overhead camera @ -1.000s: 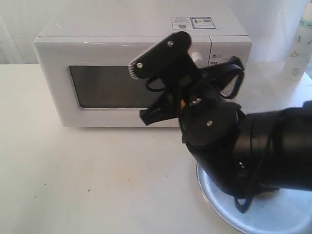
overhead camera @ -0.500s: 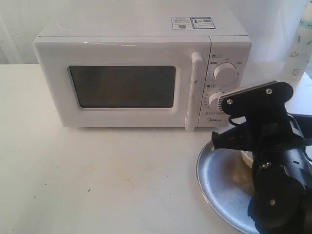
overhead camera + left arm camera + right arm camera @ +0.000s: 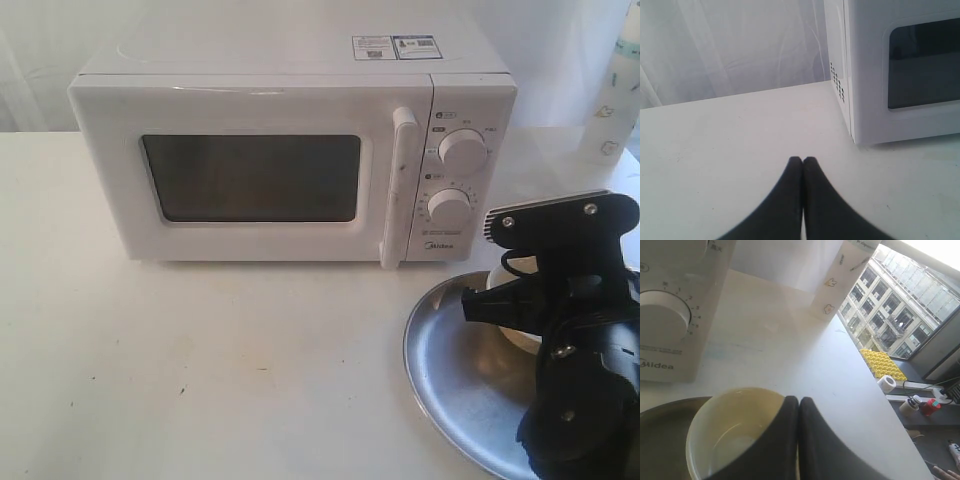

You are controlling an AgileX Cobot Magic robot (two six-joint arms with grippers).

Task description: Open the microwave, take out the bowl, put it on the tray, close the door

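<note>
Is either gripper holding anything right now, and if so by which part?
Nothing is held. The left gripper and right gripper are shut on nothing, tips pressed together; the bowl sits free on the tray.

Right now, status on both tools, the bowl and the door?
Left tool shut, empty. Right tool shut, empty, beside bowl on tray. Door closed, nothing before it.

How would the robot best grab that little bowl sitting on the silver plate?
Probably by the rim, coming from above: the bowl stands upright on the tray with its mouth open, so its thin wall can be pinched, one side inside and one outside.
</note>
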